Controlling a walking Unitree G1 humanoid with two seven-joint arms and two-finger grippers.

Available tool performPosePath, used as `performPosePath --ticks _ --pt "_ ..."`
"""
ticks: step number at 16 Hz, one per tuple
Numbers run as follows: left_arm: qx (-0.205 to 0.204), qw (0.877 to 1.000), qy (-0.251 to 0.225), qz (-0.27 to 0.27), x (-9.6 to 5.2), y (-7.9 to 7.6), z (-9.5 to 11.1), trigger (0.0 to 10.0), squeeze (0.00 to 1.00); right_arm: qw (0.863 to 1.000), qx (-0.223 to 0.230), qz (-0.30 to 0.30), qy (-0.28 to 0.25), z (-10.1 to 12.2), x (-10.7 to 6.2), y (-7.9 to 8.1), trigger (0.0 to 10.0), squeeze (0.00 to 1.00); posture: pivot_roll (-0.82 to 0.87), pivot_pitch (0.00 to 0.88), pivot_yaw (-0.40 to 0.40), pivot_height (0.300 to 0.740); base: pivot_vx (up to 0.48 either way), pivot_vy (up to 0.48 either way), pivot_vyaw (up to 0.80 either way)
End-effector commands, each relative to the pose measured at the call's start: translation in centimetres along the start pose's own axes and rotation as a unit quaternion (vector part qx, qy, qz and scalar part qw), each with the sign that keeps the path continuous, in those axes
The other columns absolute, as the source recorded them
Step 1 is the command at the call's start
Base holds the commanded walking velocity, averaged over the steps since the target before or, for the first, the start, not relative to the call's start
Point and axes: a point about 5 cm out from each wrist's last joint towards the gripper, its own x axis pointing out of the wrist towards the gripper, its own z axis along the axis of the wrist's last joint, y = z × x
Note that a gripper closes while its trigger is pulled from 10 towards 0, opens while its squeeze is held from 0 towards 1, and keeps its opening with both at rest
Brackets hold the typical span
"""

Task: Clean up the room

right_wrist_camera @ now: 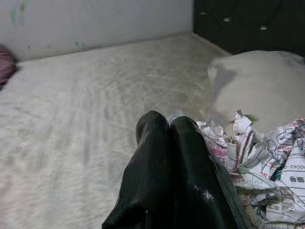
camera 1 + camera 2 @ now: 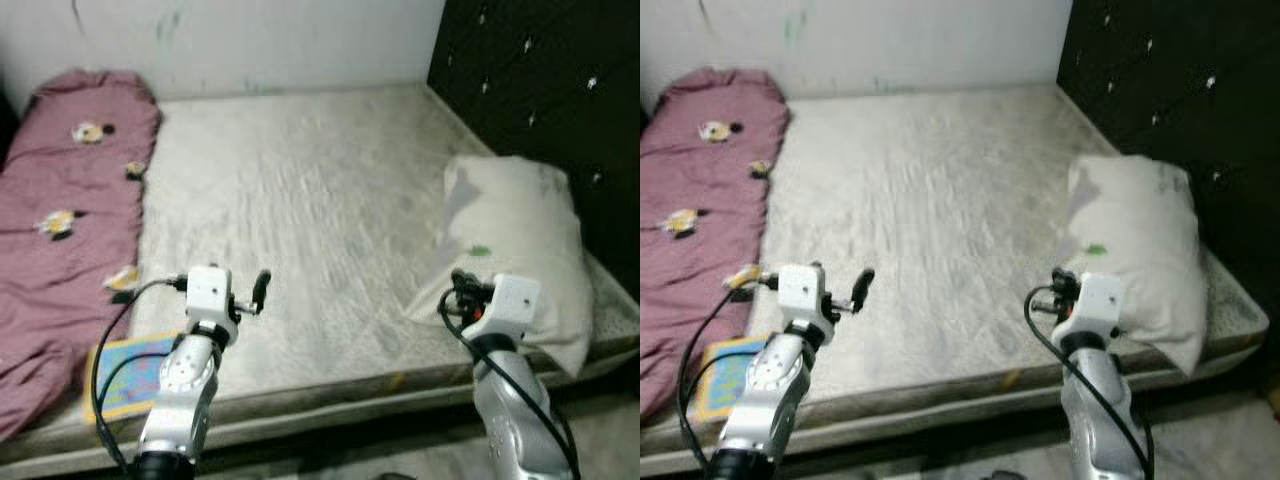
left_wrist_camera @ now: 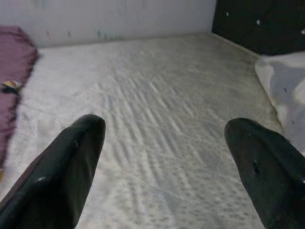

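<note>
Over the near right edge of the mattress (image 2: 300, 200), beside the pillow (image 2: 515, 235), your right gripper (image 1: 169, 125) pinches crumpled newspaper (image 1: 257, 157) with fingers closed, left gripper (image 3: 164, 138) wide open and empty, so next you likely carry it off to a bin.
</note>
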Motion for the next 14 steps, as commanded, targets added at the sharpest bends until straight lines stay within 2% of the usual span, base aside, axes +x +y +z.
performPosePath --ticks 1,4,5,9,14 --pt "0.007 1.0 -0.001 0.012 -0.1 0.83 0.12 10.0 0.0 1.0 0.006 0.016 -0.007 0.41 0.22 0.77 10.0 0.0 -0.06 0.0 0.031 0.74 0.0 0.412 0.0" --pt "0.008 1.0 -0.009 0.022 -0.11 1.13 0.64 10.0 0.0 1.0 0.008 0.018 -0.013 0.77 0.4 0.62 10.0 0.0 -0.06 0.014 0.031 0.74 0.0 0.409 0.0" --pt "0.005 1.0 -0.007 0.026 -0.3 1.24 0.53 10.0 0.0 0.999 0.025 0.024 -0.016 0.82 0.23 0.76 10.0 0.0 -0.05 0.017 0.028 0.74 0.0 0.398 0.0" --pt "0.0 1.0 0.002 0.022 -0.66 0.77 -0.02 10.0 0.0 0.999 0.019 0.035 -0.01 0.67 0.21 0.93 10.0 0.0 -0.06 0.025 0.022 0.74 0.0 0.396 0.0" --pt "0.002 1.0 0.001 0.018 -0.39 0.57 0.18 10.0 0.0 0.999 0.016 0.036 -0.006 0.49 0.08 0.9 10.0 0.0 -0.07 0.032 0.027 0.74 0.0 0.423 0.0"
